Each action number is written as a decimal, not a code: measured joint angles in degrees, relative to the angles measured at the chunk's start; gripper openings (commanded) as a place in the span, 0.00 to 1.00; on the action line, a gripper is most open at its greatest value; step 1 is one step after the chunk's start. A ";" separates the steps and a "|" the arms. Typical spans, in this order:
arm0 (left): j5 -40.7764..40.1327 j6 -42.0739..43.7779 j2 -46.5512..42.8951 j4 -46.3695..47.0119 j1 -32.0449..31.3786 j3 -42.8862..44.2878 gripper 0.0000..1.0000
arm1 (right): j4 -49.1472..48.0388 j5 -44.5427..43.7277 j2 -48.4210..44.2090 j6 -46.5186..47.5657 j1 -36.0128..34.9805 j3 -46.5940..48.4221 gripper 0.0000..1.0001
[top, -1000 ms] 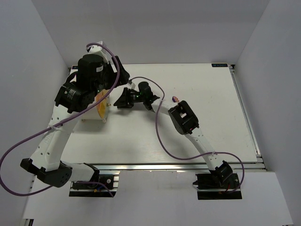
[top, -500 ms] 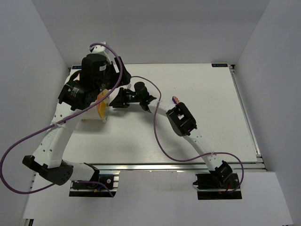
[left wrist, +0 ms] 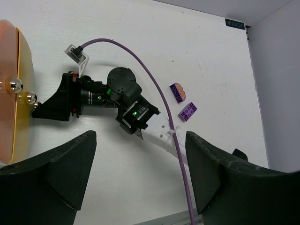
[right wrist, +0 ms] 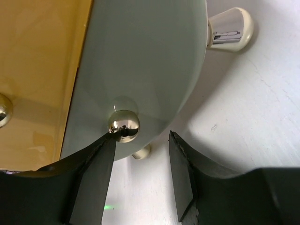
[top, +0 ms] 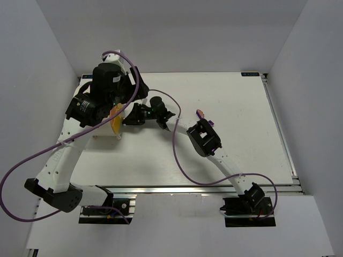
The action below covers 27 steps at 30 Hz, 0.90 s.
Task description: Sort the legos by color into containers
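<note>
While right jaws stand half open, knob (right wrist: 124,125) of drum (right wrist: 140,56) touches one jaw.

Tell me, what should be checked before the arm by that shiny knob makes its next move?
1. Jaws of the right end effector apart: ok.
2. The knob centred in the gap: not ok, it sits at one fingertip.
3. The left end effector open and empty: ok.
4. Two purple legos lying free on the table: ok.
5. Inside of the container reachable: cannot tell.
</note>
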<state>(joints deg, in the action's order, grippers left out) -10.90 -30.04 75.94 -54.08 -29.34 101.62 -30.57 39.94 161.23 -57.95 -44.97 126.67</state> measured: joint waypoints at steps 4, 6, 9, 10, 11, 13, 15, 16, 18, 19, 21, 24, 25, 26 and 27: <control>0.26 0.00 0.00 -0.17 0.00 0.00 0.86 | -0.74 -0.37 0.00 0.07 0.07 0.07 0.55; 0.46 0.02 0.00 -0.26 0.00 -0.02 0.86 | -0.98 -0.48 0.00 0.07 0.09 0.09 0.55; 0.70 0.02 0.00 -0.33 0.00 -0.13 0.86 | -1.36 -0.68 0.00 0.04 0.11 0.09 0.55; 0.81 0.02 -0.04 -0.33 0.00 -0.31 0.86 | -1.38 -0.74 0.00 0.07 0.11 0.22 0.55; 0.85 0.02 -0.07 -0.35 0.00 -0.55 0.86 | -1.38 -0.79 0.00 0.07 0.11 0.31 0.54; 0.90 0.02 -0.07 -0.39 0.00 -0.96 0.87 | -1.84 -1.05 0.00 0.07 0.13 0.39 0.54; 0.92 0.02 -0.09 -0.37 0.00 -1.31 0.87 | -2.27 -1.38 0.00 0.11 0.26 0.44 0.54; 0.94 0.00 -0.13 -0.37 0.00 -1.51 0.87 | -2.38 -1.51 0.00 0.17 0.28 0.61 0.53; 0.96 0.00 -0.20 -0.37 0.00 -1.81 0.87 | -2.69 -1.73 0.00 0.35 0.33 0.81 0.52; 0.98 0.00 -0.20 -0.39 0.00 -1.86 0.87 | -2.78 -1.73 0.00 0.37 0.33 0.96 0.50; 1.03 0.00 -0.20 -0.39 0.00 -1.88 0.87 | -3.13 -1.88 0.00 0.57 0.33 0.98 0.46; 1.05 0.00 -0.31 -0.39 0.00 -1.90 0.87 | -3.63 -1.86 0.00 0.87 0.33 0.98 0.33; 1.05 0.00 -0.35 -0.39 0.00 -1.90 0.87 | -4.13 -1.62 0.00 0.96 0.33 0.98 0.29; 1.05 0.00 -0.37 -0.39 0.00 -1.88 0.87 | -4.39 -1.49 0.00 1.20 0.33 1.03 0.23; 1.05 0.00 -0.42 -0.39 0.00 -1.88 0.87 | -4.48 -1.44 0.00 1.42 0.33 1.05 0.21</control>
<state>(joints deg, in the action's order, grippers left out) -9.85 -30.04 75.53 -54.48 -29.34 99.74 -35.05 38.50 161.23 -56.53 -44.64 127.72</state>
